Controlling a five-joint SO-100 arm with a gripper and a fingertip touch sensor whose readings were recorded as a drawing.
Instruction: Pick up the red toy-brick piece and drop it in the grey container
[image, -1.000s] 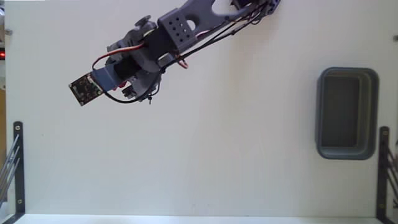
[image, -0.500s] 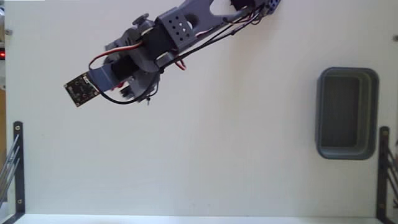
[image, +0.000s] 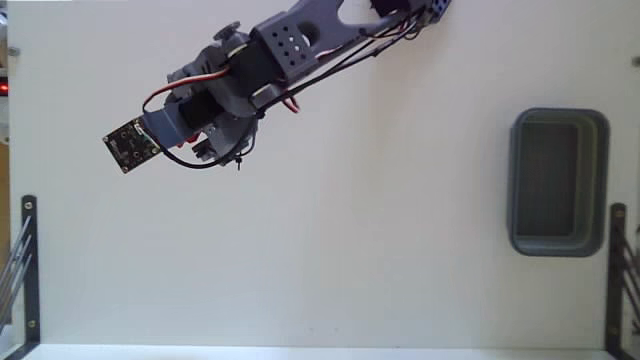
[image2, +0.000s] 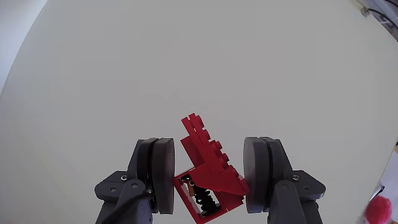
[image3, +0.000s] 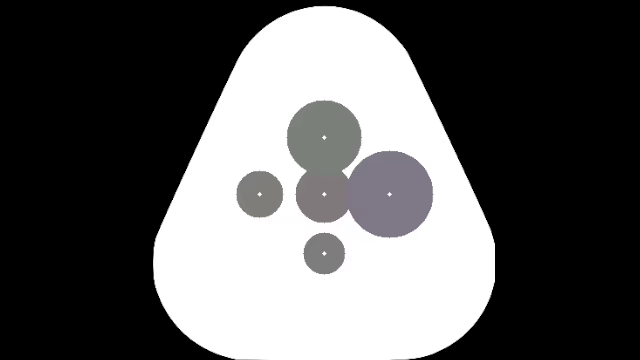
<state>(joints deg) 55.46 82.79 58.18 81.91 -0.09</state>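
In the wrist view the end effector (image2: 209, 177) reaches in from the bottom edge, its two round grey pads standing apart with the red toy-brick piece (image2: 208, 167) between them. The left pad (image2: 163, 174) lies just beside or touching the piece's lower left corner, and the right pad (image2: 256, 174) appears to meet its lower right edge; whether the piece is truly gripped or only bracketed cannot be told from this view. The piece is stepped and blocky, tilted, with its jagged upper end rising above the pads against the pale table (image2: 199, 62) and a small dark part showing in its hollow lower section.

In the fixed view the arm (image: 260, 70) stretches from the top edge down toward the left, ending over the upper left part of the white table (image: 350, 250). The brick itself is hidden under the arm there. The grey container (image: 558, 182) sits well apart at the right side of the table, its darker inside holding nothing visible.
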